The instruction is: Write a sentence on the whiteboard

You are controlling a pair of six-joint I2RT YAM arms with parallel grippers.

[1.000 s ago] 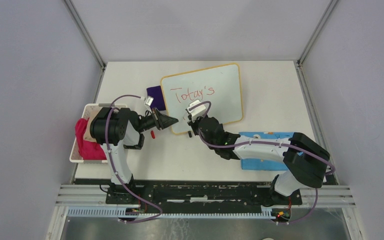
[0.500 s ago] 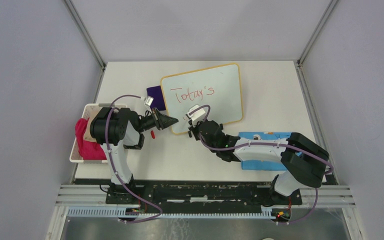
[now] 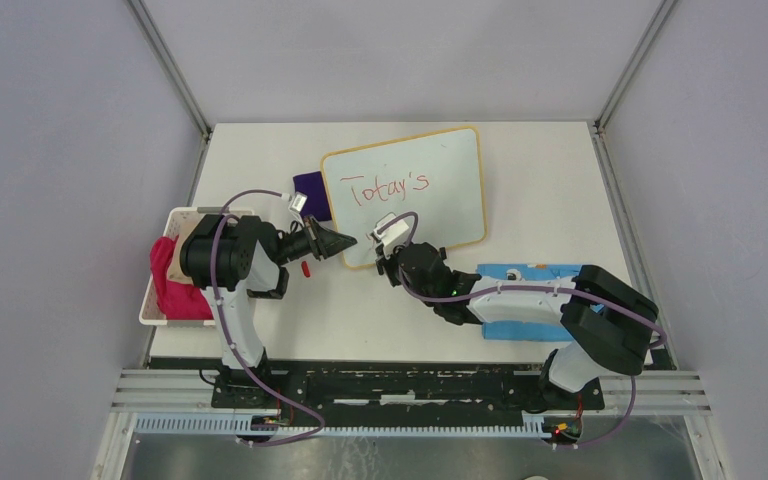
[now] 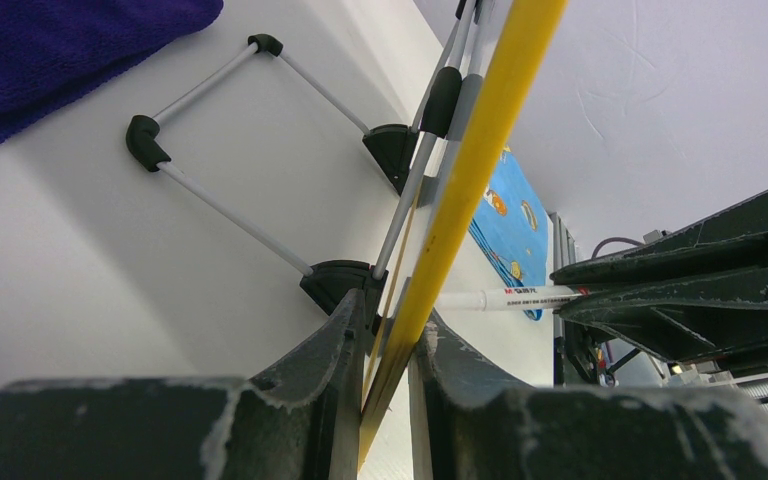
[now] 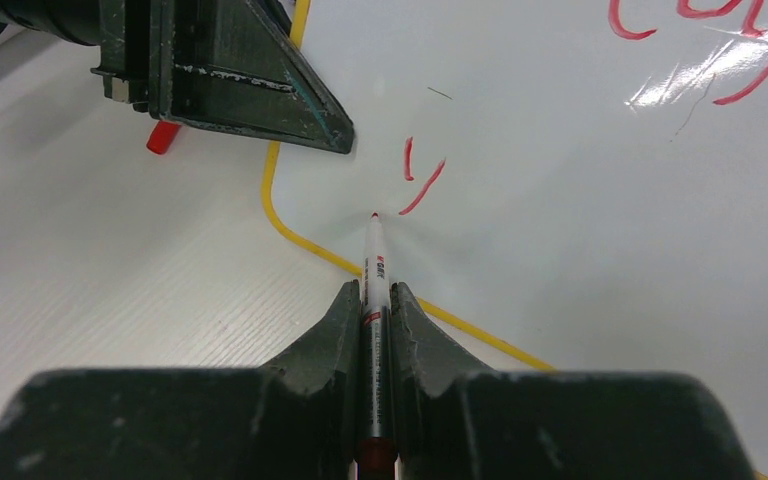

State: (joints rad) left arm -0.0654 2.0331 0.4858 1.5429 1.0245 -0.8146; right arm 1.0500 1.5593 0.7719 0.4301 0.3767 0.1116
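The whiteboard (image 3: 440, 190) stands tilted at mid table, yellow frame (image 4: 480, 150) edge-on in the left wrist view. My left gripper (image 3: 345, 243) (image 4: 390, 325) is shut on its near-left edge. Of the sentence (image 3: 388, 186), red "Today's" shows on the upper line. Below it, two short red strokes (image 5: 415, 175) form a partial letter. My right gripper (image 3: 392, 250) (image 5: 375, 295) is shut on a white marker (image 5: 374, 265) (image 4: 505, 298). The red tip meets the board just below those strokes, near the bottom-left corner.
A purple cloth (image 3: 310, 188) (image 4: 50, 50) lies behind the board's left edge. The red marker cap (image 3: 305, 268) (image 5: 163, 137) lies under my left gripper. A white basket (image 3: 150, 300) with a pink cloth sits at the left. The blue patterned cloth (image 3: 520, 300) lies under my right arm.
My right gripper has slid the marker a little toward the board's near-left corner. The left gripper holds the board's edge as before.
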